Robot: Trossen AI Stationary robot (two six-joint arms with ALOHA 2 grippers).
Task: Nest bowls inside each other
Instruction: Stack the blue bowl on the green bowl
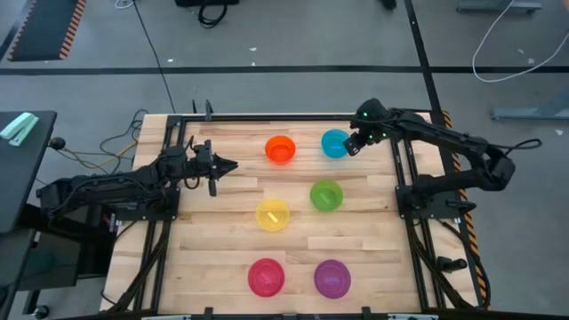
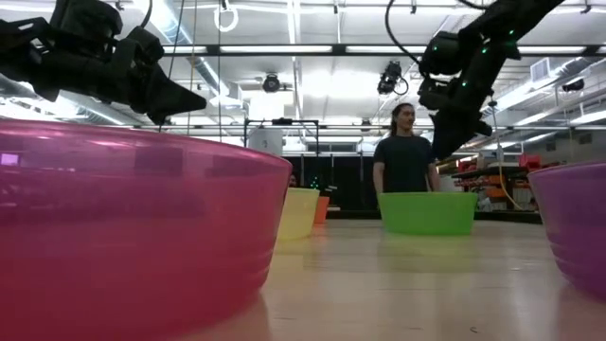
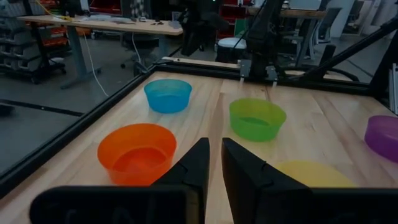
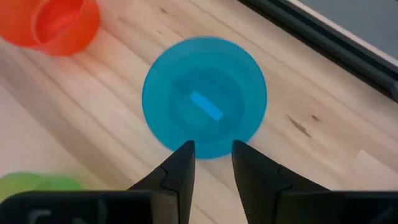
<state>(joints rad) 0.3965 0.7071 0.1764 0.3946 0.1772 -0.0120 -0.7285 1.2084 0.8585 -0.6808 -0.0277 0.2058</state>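
Six bowls sit apart on the tabletop and I've got my right claw poised released above the blue bowl's near rim, bowl dead ahead, while my left claw, nearly clenched, idles beside orange.

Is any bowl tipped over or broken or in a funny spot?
Nothing stands out. All six bowls sit upright and apart on the table: orange, blue, green, yellow, pink-red and purple. None is nested yet. The right gripper hangs over the blue bowl's rim.
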